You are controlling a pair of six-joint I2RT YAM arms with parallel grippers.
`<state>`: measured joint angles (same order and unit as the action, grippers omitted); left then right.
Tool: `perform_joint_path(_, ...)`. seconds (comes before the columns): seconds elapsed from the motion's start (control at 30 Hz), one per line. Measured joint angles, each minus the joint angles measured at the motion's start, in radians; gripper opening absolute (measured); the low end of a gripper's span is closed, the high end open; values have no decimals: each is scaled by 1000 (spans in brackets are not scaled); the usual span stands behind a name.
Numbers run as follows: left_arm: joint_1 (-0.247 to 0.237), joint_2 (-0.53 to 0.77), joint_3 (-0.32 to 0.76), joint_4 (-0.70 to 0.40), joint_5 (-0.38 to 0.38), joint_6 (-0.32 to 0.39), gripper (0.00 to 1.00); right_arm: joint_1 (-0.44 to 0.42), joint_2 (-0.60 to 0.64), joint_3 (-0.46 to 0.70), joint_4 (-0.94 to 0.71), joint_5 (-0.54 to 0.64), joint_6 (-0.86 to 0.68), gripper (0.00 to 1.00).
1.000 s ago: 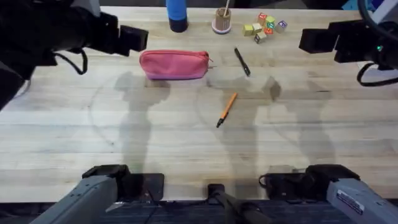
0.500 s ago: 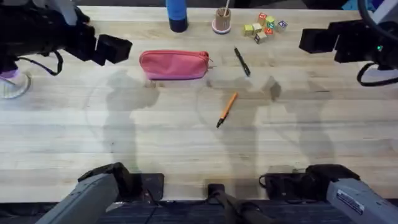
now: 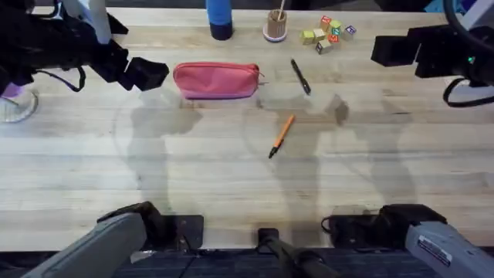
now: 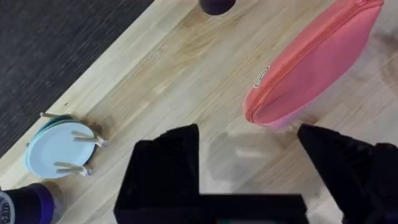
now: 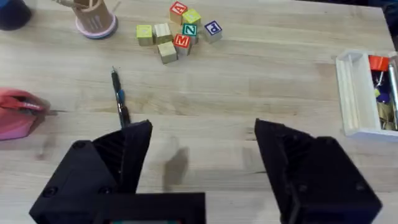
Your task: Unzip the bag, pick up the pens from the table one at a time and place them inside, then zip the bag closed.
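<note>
Left gripper (image 3: 150,74) hangs over the counter (image 3: 231,185) just beside the bag's closed end, with its black fingers (image 4: 168,168) spread apart and nothing between them; in the left wrist view bare wood shows in the gap, and the bag (image 4: 311,68) lies just past the fingertips. The pink-red bag (image 3: 216,80) rests flat toward the far side of the counter, its zipper still closed along the top edge. The black pen (image 3: 300,77) lies just beyond the bag's other end, apart from it. The orange pen (image 3: 281,136) with its black tip lies near the middle of the counter, slanted, well apart from the bag. Right gripper (image 3: 390,51) is held above the far right part of the counter, also released, its fingers (image 5: 127,152) wide with only wood between them. Behind the pens stand a blue bottle (image 3: 219,19), a small cup of sticks (image 3: 275,26) and a cluster of lettered blocks (image 3: 329,33). A tray (image 5: 364,93) sits at the counter's right edge in the right wrist view.
</note>
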<state>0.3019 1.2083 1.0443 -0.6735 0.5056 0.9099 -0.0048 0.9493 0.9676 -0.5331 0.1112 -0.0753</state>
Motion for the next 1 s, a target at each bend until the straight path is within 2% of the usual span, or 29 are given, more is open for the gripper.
perform_joint_path(0.67, 0, 30, 0, 11, -1, 12, 994, 0, 0, 0, 0, 0, 0, 997)
perform_joint_path(1.0, 0, 152, 0, 24, 43, 87, 993, 0, 0, 0, 0, 0, 0, 997)
